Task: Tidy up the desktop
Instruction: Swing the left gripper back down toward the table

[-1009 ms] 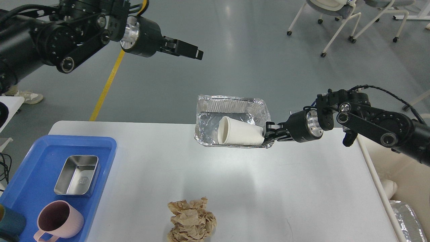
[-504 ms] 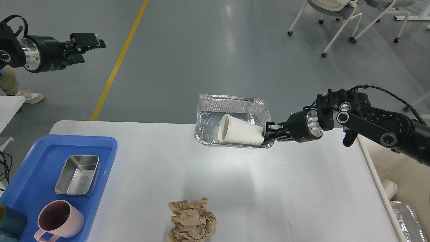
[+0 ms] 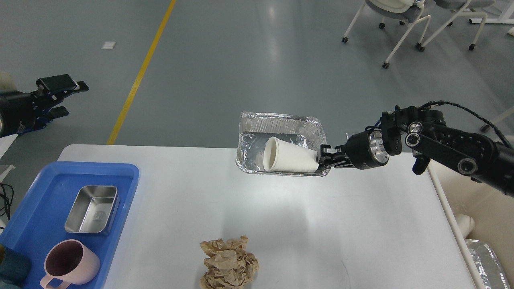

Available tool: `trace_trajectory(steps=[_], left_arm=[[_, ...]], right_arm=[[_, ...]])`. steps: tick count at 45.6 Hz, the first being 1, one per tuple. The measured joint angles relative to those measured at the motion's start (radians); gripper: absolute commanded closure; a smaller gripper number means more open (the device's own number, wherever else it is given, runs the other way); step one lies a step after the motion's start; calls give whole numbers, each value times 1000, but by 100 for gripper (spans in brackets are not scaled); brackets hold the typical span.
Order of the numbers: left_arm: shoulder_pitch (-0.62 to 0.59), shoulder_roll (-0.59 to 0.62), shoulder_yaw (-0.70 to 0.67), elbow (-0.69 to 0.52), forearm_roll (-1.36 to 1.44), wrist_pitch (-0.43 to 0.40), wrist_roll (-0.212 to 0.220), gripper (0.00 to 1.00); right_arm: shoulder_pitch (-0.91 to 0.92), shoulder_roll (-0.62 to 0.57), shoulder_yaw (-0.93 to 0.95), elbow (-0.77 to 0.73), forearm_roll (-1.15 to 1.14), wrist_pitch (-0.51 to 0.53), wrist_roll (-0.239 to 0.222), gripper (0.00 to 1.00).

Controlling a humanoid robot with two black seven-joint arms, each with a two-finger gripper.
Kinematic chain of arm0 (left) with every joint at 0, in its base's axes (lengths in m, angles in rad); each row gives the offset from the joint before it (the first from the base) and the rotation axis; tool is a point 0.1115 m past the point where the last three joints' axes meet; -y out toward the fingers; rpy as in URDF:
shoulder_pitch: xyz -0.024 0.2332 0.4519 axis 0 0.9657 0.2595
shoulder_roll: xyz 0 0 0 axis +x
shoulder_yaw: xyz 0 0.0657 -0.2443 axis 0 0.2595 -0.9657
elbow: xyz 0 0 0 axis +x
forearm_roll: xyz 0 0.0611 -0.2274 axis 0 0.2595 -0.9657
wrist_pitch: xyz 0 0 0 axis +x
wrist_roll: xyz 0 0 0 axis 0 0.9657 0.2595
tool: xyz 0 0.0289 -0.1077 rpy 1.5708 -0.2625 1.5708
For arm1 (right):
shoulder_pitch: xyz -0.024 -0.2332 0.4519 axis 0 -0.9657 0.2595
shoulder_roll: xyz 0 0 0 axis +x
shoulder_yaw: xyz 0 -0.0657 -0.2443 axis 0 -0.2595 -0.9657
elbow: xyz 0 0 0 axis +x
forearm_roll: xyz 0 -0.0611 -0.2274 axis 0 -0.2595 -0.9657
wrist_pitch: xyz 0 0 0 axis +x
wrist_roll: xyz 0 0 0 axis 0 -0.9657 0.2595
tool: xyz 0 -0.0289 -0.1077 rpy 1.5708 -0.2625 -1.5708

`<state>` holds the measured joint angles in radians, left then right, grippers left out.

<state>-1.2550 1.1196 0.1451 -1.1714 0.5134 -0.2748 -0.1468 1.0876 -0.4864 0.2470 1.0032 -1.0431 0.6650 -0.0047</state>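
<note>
Left pincer [image 3: 60, 94] has swung clear, fingers apart; your right pincer [image 3: 326, 157] still grips foil tray [image 3: 281, 124] with cup [image 3: 287, 160] above worktop [image 3: 321, 224] — bin it.

No legible text, number or brand anywhere; the steel tin [image 3: 92, 209] carries an embossed mark on its floor, too small to read.
</note>
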Motion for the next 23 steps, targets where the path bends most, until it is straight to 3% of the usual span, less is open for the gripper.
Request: trace_trajectory(steps=[23], left_arm=[[171, 269, -1, -336, -101, 155, -14, 3]], right_arm=[[2, -1, 0, 1, 1, -1, 0, 100]])
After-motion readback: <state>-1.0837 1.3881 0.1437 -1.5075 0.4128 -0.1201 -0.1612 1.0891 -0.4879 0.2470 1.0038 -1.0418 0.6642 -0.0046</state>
